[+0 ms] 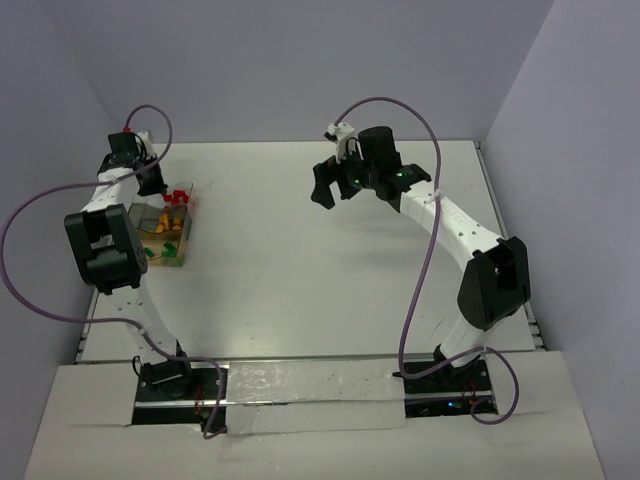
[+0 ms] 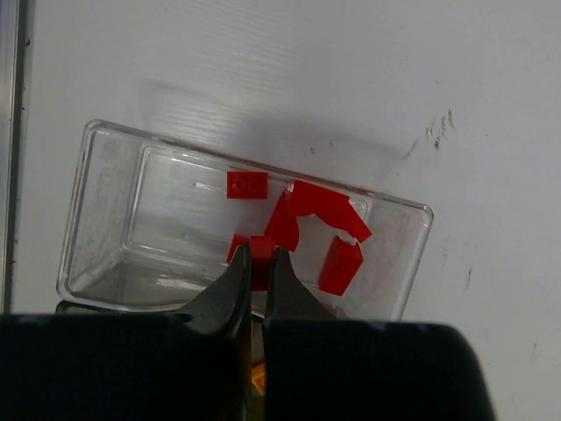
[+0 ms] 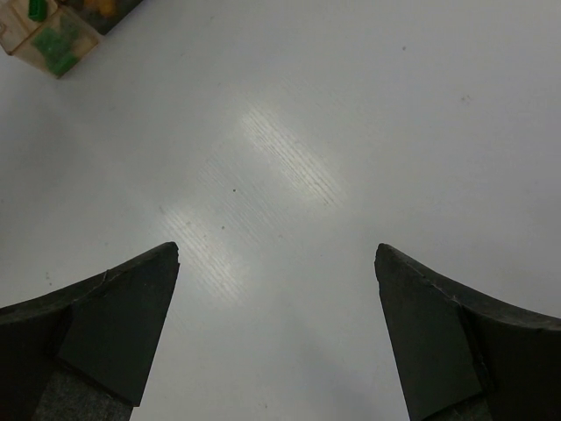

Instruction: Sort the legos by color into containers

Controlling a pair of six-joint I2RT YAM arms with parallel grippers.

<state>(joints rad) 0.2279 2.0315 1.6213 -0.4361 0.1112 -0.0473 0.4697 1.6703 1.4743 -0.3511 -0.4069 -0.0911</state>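
In the left wrist view my left gripper (image 2: pixel 259 263) is shut on a small red lego (image 2: pixel 260 252), pinched between its two fingertips over a clear container (image 2: pixel 105 175). Several other red legos (image 2: pixel 320 210) lie loose in that tray. From above, the containers (image 1: pixel 182 262) form a short row at the table's left side, with red legos (image 1: pixel 179 199) in the far one, orange-yellow legos (image 1: pixel 166 222) in the middle and green legos (image 1: pixel 168 249) in the near one. My left gripper (image 1: pixel 152 181) hangs over the far end of the row. My right gripper (image 1: pixel 335 190) stands open over bare table with nothing between its fingers (image 3: pixel 131 298).
The white table (image 1: pixel 330 280) is walled by grey panels at the back and sides. The corner of the container row (image 3: pixel 53 39), with green pieces in it, shows at the top left of the right wrist view. A purple cable loops from each arm.
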